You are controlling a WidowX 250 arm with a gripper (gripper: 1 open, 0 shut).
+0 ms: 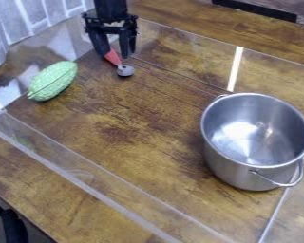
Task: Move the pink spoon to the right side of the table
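The pink spoon (119, 63) lies on the dark wood table (142, 114) at the far left, its greyish rounded end pointing toward the front right. My black gripper (113, 47) hangs straight above the spoon's handle end. Its fingers (95, 47) are apart, one on each side of the handle, so it is open. I cannot tell whether the tips touch the spoon or the table.
A green ridged oval object (52, 81) lies left of the spoon. A steel pot (255, 140) stands at the right. Low clear plastic strips (104, 185) edge the table, and one strip (237, 66) stands between spoon and pot at the back.
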